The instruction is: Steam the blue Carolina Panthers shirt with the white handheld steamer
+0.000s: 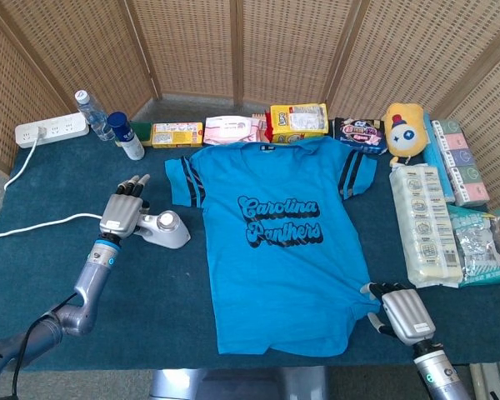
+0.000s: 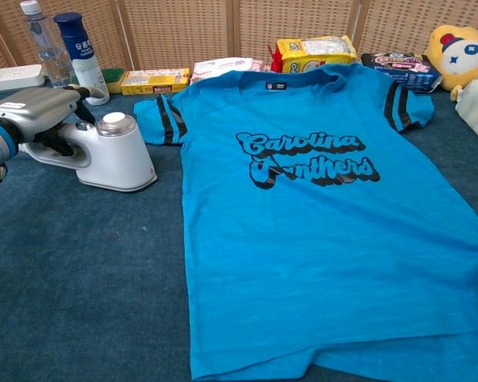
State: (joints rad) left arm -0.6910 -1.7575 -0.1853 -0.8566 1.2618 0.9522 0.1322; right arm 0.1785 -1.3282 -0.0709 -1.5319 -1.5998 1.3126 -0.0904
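Both hands are flanking the shirt [image 1: 282,242]: left hand [image 1: 121,214] is open at the steamer [image 2: 111,151] beside its sleeve, grip uncertain, letting go; right hand [image 1: 404,315] is pinching its hem.

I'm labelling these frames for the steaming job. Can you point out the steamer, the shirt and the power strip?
steamer [image 2: 119,151], chest view, on its white body.
shirt [image 1: 279,275], head view, on the plain blue cloth below the lettering.
power strip [image 1: 52,129], head view, on its white top face.
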